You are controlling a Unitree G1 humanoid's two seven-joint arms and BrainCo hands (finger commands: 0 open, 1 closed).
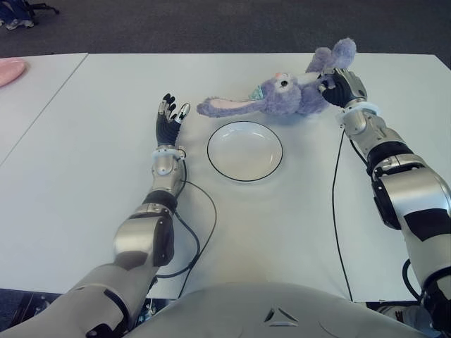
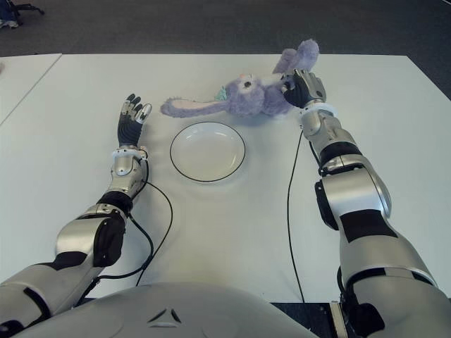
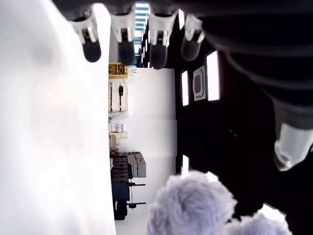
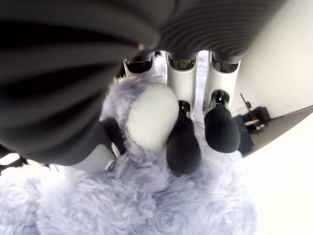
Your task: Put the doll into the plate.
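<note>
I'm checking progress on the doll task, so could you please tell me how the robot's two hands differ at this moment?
The right hand has its fingers curled into the purple plush doll, beyond the plate; the left hand holds nothing, fingers straight and spread. The right hand is at the doll's body on the plate's right; the left hand shows left of the plate, short of the doll's long ear. Both are over the white table.

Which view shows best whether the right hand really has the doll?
The right wrist view: the right hand has its fingers curled into the doll. The eye views show the whole doll beyond the plate, hand at its body. The left wrist view shows mostly the room.
</note>
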